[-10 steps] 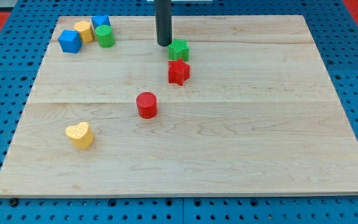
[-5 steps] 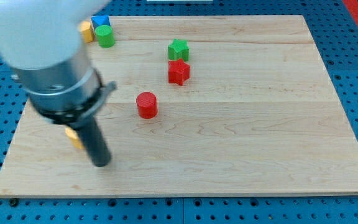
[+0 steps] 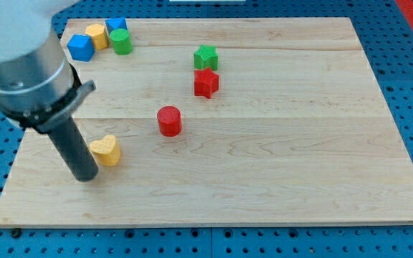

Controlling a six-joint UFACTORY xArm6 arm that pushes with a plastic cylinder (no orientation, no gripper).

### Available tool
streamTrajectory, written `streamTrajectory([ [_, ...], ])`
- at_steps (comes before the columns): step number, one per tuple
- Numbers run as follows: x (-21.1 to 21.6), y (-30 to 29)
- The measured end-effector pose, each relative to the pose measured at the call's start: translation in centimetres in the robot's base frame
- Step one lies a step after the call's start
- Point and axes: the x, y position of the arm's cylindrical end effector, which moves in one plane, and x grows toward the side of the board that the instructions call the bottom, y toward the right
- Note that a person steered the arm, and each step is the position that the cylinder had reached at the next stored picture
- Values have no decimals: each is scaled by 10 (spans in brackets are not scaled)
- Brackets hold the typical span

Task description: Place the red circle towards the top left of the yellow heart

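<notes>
The red circle (image 3: 169, 120) stands near the middle of the wooden board (image 3: 278, 158). The yellow heart (image 3: 107, 150) lies to its lower left, near the board's left side. My tip (image 3: 86, 176) rests on the board just left of and below the yellow heart, touching or nearly touching it. The arm's grey body fills the view's upper left.
A green star (image 3: 206, 56) and a red star (image 3: 206, 83) sit above and right of the red circle. At the top left corner are a blue block (image 3: 80, 47), a yellow block (image 3: 96, 35), another blue block (image 3: 116, 25) and a green cylinder (image 3: 121, 41).
The arm swung from the board's top to the lower left. The yellow heart has shifted right and slightly up, towards the red circle. The other blocks have not moved.
</notes>
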Motion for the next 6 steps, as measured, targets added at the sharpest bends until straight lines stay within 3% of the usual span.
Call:
streamTrajectory([
  [1, 21, 62],
  [2, -21, 172],
  [4, -122, 124],
  [5, -132, 70],
  [6, -135, 58],
])
